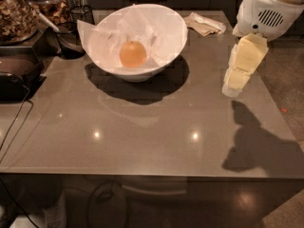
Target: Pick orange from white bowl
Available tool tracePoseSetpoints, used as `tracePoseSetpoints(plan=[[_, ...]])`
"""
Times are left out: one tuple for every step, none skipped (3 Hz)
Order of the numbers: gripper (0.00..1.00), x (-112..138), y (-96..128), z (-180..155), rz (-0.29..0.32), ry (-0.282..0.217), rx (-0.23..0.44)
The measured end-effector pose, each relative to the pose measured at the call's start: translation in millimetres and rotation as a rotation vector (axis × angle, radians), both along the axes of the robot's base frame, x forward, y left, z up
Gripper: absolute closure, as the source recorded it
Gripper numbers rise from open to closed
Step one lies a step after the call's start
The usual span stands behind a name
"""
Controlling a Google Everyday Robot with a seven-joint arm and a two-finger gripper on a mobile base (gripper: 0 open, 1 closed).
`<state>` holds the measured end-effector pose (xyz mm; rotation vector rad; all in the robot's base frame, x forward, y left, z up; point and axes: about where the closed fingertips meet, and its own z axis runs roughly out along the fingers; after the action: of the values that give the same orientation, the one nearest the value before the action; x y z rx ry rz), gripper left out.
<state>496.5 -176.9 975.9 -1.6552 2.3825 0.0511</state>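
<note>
The orange (133,54) is a round pale orange fruit lying inside the white bowl (168,44), on crumpled white paper. The bowl stands on the grey table toward the back, left of centre. My gripper (232,88) hangs at the right side of the table, well to the right of the bowl and apart from it, pointing down above the tabletop. It holds nothing that I can see.
Dark glass jars (16,13) and a black appliance (16,77) stand at the back left beside the bowl. A crumpled napkin (205,23) lies at the back right. A cable (14,122) runs over the table's left edge.
</note>
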Motion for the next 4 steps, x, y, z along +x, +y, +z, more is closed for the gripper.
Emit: tracePoseSetpoints(plan=[[0.00, 34.1, 31.9, 3.9, 0.036, -0.002, 0.021], [0.00, 46.0, 41.4, 7.8, 0.042, -0.040, 0.039], [0.00, 61.9, 57.4, 9.7, 0.053, -0.063, 0.071], [0.00, 86.4, 89.6, 16.9, 0.085, -0.069, 0.081]])
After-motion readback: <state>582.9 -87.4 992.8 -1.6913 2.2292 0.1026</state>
